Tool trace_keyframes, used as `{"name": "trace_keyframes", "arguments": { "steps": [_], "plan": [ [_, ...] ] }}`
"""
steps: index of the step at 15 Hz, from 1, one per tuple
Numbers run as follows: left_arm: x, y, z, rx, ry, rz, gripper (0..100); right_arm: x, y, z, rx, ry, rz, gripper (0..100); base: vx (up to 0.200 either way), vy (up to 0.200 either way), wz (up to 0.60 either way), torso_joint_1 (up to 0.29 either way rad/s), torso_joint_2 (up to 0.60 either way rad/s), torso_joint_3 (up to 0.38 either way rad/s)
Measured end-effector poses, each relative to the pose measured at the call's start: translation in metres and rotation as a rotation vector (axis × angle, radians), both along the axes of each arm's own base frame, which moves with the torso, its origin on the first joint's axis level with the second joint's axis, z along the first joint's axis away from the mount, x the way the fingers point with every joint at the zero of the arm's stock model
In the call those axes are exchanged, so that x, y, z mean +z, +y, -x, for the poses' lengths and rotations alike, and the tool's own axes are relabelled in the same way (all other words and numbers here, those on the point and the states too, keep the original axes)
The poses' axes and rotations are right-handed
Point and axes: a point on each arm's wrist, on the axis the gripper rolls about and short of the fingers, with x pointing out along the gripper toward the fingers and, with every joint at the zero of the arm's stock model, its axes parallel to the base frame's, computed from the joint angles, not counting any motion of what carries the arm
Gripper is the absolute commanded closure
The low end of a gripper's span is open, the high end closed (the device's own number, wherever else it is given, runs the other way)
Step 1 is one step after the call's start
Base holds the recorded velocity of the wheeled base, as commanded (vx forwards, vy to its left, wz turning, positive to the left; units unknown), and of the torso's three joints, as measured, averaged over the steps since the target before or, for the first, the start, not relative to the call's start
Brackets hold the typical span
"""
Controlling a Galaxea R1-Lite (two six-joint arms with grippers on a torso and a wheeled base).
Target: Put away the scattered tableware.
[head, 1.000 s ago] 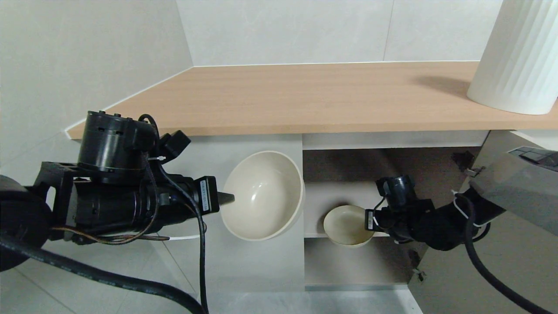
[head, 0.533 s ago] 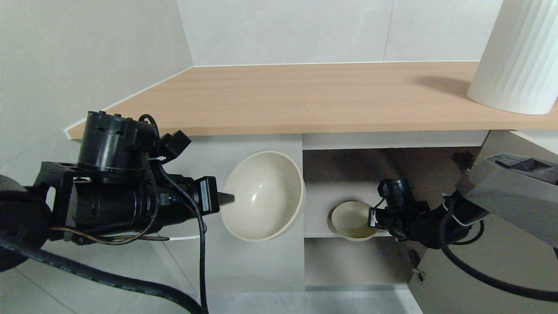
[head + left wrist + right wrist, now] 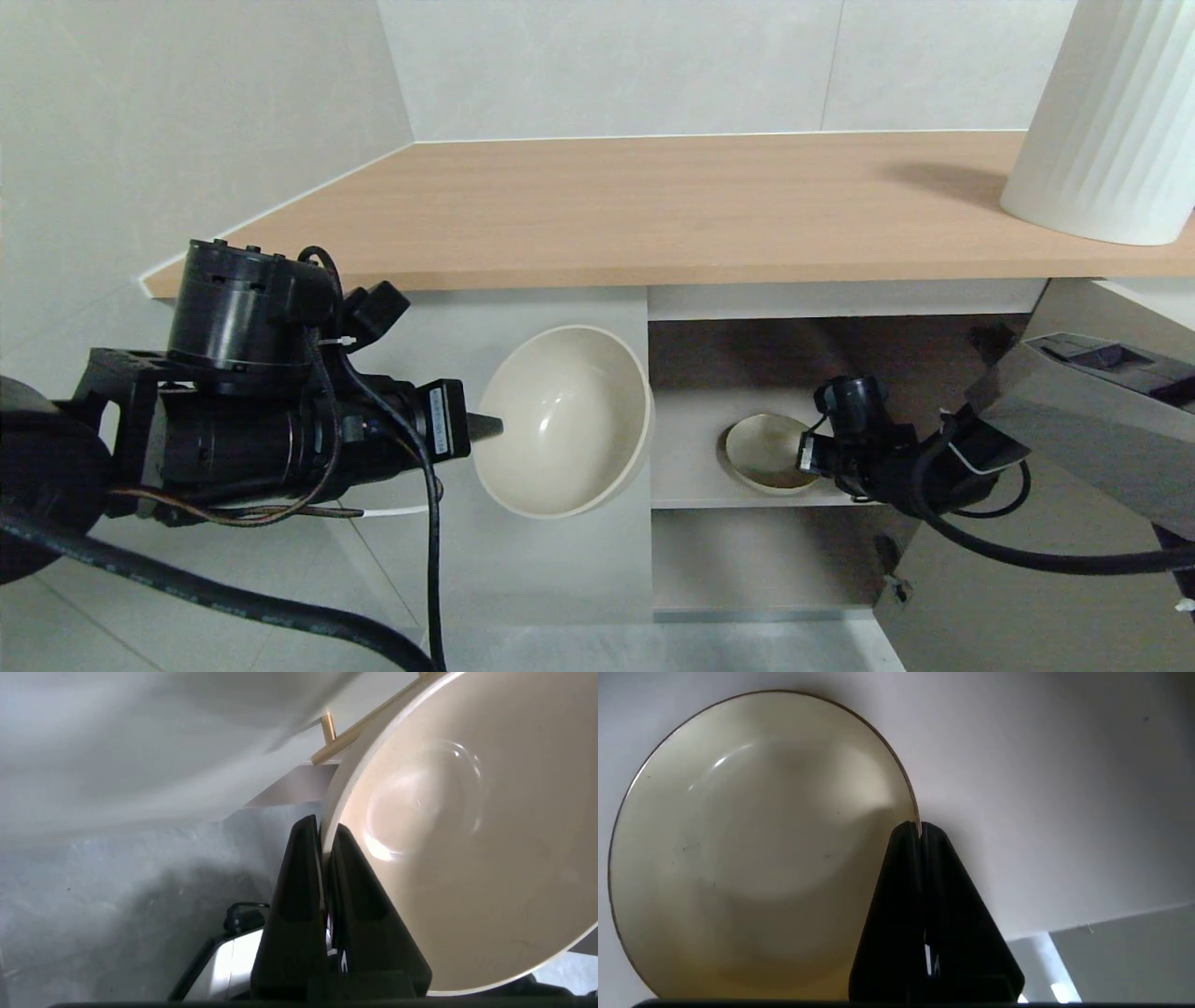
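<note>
My left gripper (image 3: 487,427) is shut on the rim of a large cream bowl (image 3: 565,420), held tilted in front of the closed left cabinet door; the left wrist view has the large cream bowl (image 3: 467,831) pinched between the left gripper (image 3: 322,859) fingers. My right gripper (image 3: 810,457) is shut on the rim of a smaller cream bowl (image 3: 766,452), inside the open cabinet over the middle shelf (image 3: 691,448). In the right wrist view the smaller bowl (image 3: 757,840) is clamped at its rim by the right gripper (image 3: 920,835).
A wooden countertop (image 3: 672,210) spans above the cabinet, with a tall white ribbed vase (image 3: 1106,121) at the right. The open cabinet door (image 3: 1111,411) stands to the right of my right arm. A lower shelf space (image 3: 756,560) lies beneath.
My right gripper has carried the smaller bowl deeper into the cabinet over the shelf, to the right and farther in. The left arm and large bowl have stayed still.
</note>
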Motion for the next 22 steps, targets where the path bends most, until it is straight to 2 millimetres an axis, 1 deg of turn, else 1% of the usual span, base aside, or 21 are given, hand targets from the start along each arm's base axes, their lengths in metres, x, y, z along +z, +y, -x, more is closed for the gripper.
{"name": "trace_keyframes", "arguments": {
  "steps": [8, 9, 14, 16, 17, 19, 22],
  "plan": [
    [-0.001, -0.001, -0.001, -0.004, 0.005, -0.001, 100, -0.006, 0.002, -0.009, -0.018, -0.013, 0.007, 100, 0.0, 0.0, 0.0, 0.0, 0.0, 0.0],
    [-0.002, -0.002, -0.001, -0.008, 0.007, -0.002, 100, -0.007, 0.002, -0.009, -0.017, -0.013, 0.008, 0, 0.0, 0.0, 0.0, 0.0, 0.0, 0.0],
    [-0.008, -0.01, -0.001, -0.032, 0.03, -0.01, 100, -0.003, 0.001, -0.008, -0.017, -0.018, 0.005, 0, 0.0, 0.0, 0.0, 0.0, 0.0, 0.0],
    [-0.013, -0.017, -0.001, -0.051, 0.048, -0.016, 100, 0.003, 0.002, -0.003, -0.01, -0.02, 0.001, 0, 0.0, 0.0, 0.0, 0.0, 0.0, 0.0],
    [-0.018, -0.022, -0.001, -0.062, 0.062, -0.024, 100, 0.006, 0.005, 0.003, 0.005, -0.015, 0.0, 0, 0.0, 0.0, 0.0, 0.0, 0.0, 0.0],
    [-0.028, -0.032, -0.001, -0.091, 0.109, -0.051, 100, 0.027, 0.015, 0.02, 0.067, -0.024, -0.017, 0, 0.0, 0.0, 0.0, 0.0, 0.0, 0.0],
    [-0.045, -0.045, 0.007, -0.141, 0.204, -0.116, 100, 0.07, 0.031, 0.065, 0.242, -0.02, -0.047, 0, 0.0, 0.0, 0.0, 0.0, 0.0, 0.0]
  ]
}}
